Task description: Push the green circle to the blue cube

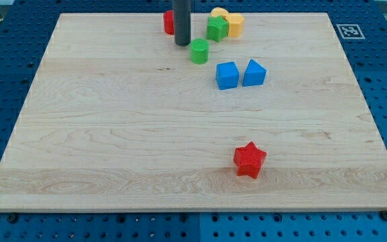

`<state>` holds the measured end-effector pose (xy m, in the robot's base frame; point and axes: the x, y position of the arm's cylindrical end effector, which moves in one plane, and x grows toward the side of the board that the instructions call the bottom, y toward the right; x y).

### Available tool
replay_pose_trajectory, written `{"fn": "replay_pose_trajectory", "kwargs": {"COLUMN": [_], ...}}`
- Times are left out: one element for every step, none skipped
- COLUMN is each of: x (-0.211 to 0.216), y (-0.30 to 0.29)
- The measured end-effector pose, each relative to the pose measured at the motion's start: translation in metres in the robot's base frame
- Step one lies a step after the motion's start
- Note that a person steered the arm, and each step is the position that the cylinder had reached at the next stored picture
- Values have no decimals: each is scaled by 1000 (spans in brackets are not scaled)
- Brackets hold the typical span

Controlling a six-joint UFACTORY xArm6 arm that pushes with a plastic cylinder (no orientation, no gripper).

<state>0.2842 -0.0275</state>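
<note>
The green circle [199,51] is a small green cylinder near the view's top centre. The blue cube [227,75] lies just below and to the right of it, a short gap apart. A second blue block [254,72], wedge-like, sits just to the cube's right, a small gap apart. My tip [182,44] is the lower end of the dark rod, just to the left of and slightly above the green circle, very close to it.
A red block [169,21] sits partly hidden behind the rod. A green star-like block [216,28] and two yellow blocks [234,24] cluster at the top. A red star [249,160] lies at the lower right. The wooden board [113,134] rests on a blue perforated table.
</note>
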Motion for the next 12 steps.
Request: {"fn": "replay_pose_trajectory", "kwargs": {"x": [16, 30, 30, 37, 45, 36, 25, 25, 25, 32, 34, 34], "y": [0, 10, 10, 30, 36, 37, 54, 65, 65, 68, 68, 66]}}
